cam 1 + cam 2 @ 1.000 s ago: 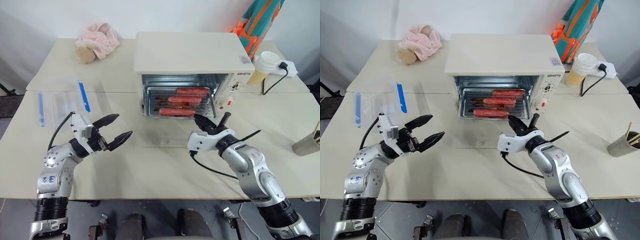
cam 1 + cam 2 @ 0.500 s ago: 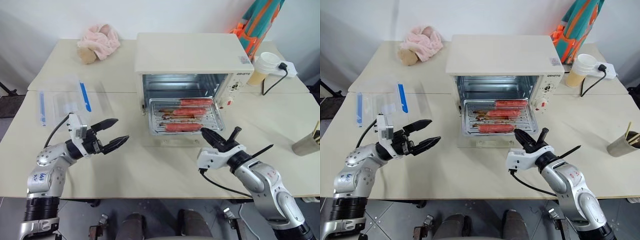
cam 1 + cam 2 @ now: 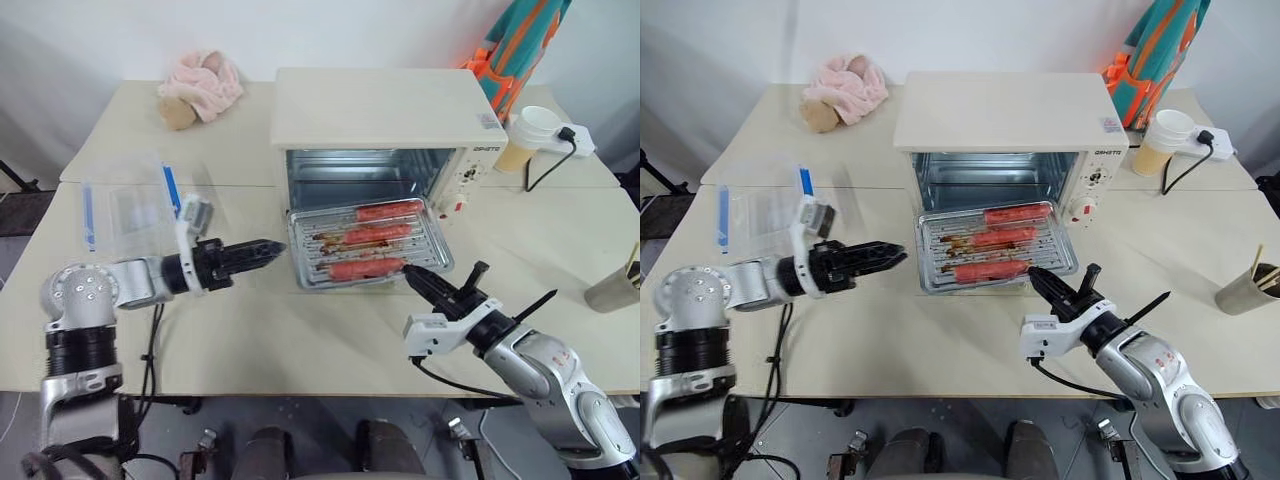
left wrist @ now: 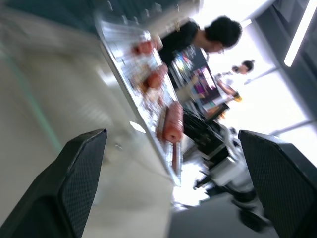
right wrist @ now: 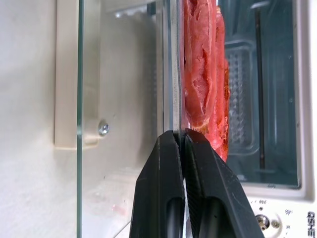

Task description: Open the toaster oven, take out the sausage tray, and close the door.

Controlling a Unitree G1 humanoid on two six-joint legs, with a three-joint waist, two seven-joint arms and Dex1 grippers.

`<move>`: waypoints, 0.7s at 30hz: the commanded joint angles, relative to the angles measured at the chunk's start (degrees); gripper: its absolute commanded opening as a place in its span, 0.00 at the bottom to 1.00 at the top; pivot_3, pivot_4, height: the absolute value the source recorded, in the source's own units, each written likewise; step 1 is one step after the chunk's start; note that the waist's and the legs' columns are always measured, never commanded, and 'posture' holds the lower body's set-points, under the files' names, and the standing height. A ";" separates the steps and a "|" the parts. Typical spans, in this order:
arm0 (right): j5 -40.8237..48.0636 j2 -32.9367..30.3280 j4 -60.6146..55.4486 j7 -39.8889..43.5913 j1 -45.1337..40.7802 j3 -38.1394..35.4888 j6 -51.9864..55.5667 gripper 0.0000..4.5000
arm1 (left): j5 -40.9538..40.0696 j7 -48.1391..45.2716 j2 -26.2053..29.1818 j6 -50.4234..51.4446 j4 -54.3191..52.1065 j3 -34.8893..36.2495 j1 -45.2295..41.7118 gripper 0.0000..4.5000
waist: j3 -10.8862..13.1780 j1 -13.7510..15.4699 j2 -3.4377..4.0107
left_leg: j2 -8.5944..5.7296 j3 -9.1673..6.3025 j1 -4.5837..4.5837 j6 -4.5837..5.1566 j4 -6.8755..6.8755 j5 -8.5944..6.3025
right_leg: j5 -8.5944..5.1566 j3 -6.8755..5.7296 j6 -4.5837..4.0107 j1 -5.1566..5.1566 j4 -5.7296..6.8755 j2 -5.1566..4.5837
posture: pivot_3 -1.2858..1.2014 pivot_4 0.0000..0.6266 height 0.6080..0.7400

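Sausage tray (image 3: 370, 255) half out of toaster oven (image 3: 380, 130)
R gripper (image 3: 413, 276) clenched on its rim (3 sausages aboard); L gripper (image 3: 262, 250) released; L wrist view caught a person (image 4: 208, 37).

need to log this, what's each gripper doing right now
left gripper: open, holding nothing, near the tray's left edge.
right gripper: shut on the tray's front rim.

The beige bench (image 3: 250, 350) carries the toaster oven (image 3: 380, 125), a pink cloth (image 3: 200, 85), a clear plastic box (image 3: 130, 210), a paper cup (image 3: 530, 130) and a power strip (image 3: 575, 138).
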 commanded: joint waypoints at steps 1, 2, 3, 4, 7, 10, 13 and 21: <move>1.97 -0.57 -4.13 0.44 -0.97 -1.52 -1.54 0.00 | -2.77 8.77 -4.73 3.80 3.43 4.89 -2.82 1.00 | -0.01 0.03 -0.02 | -0.01 0.01 0.02 0.00 0.01 0.00 | 0.00 0.02 0.00 0.00 0.02 0.00 | 0.52 0.24 1.00; 2.05 -0.53 -4.19 0.76 -1.08 -1.47 -1.56 0.00 | -3.22 10.44 -6.10 4.60 3.92 5.87 -3.29 1.00 | -0.02 0.03 -0.04 | -0.01 0.04 0.03 -0.01 0.01 0.01 | 0.00 0.03 0.00 0.00 0.03 0.00 | 0.52 0.24 1.00; 2.07 -0.49 -4.20 0.98 -1.19 -1.45 -1.68 0.00 | -3.62 11.93 -7.25 5.22 4.28 6.93 -3.58 1.00 | -0.03 0.00 -0.05 | -0.01 0.06 0.05 -0.01 0.01 0.01 | 0.00 0.05 0.00 0.00 0.05 0.01 | 0.52 0.24 1.00; 2.08 -0.41 -4.19 1.11 -1.25 -1.48 -1.81 0.00 | -3.95 13.16 -8.10 5.78 4.45 7.87 -3.80 1.00 | -0.03 -0.05 -0.06 | 0.00 0.08 0.07 -0.02 0.01 0.01 | 0.00 0.06 0.00 -0.01 0.07 0.01 | 0.52 0.24 1.00; 2.34 -0.27 -3.91 2.09 -1.86 -1.17 -1.87 0.00 | -6.37 16.64 -9.65 7.06 5.64 8.47 -3.42 0.91 | -0.04 -0.02 -0.07 | 0.00 0.16 0.13 -0.02 -0.02 0.01 | 0.00 0.13 0.00 -0.01 0.09 0.02 | 0.52 0.24 1.00; 2.51 -0.17 -3.49 2.48 -2.29 -1.19 -1.99 0.00 | -7.63 19.50 -10.54 7.15 5.99 10.44 -2.90 0.75 | -0.04 0.03 -0.07 | 0.00 0.21 0.17 -0.03 -0.02 0.02 | 0.00 0.18 0.00 0.00 0.11 0.02 | 0.52 0.24 1.00; 2.45 0.19 -3.55 2.87 -2.52 -0.99 -1.73 0.00 | -9.92 21.16 -10.55 7.15 5.89 10.09 -2.58 0.54 | -0.04 0.06 -0.08 | 0.00 0.21 0.19 -0.04 -0.02 0.02 | 0.00 0.23 0.00 0.00 0.11 0.02 | 0.52 0.24 1.00; 4.85 0.05 -3.40 4.76 -2.28 -0.79 -1.47 0.00 | -13.58 25.49 -10.93 7.15 6.91 10.42 -2.39 0.01 | -0.06 0.15 -0.11 | -0.02 0.26 0.22 -0.04 -0.01 0.02 | 0.00 0.28 0.00 0.00 0.10 0.01 | 0.52 0.24 1.00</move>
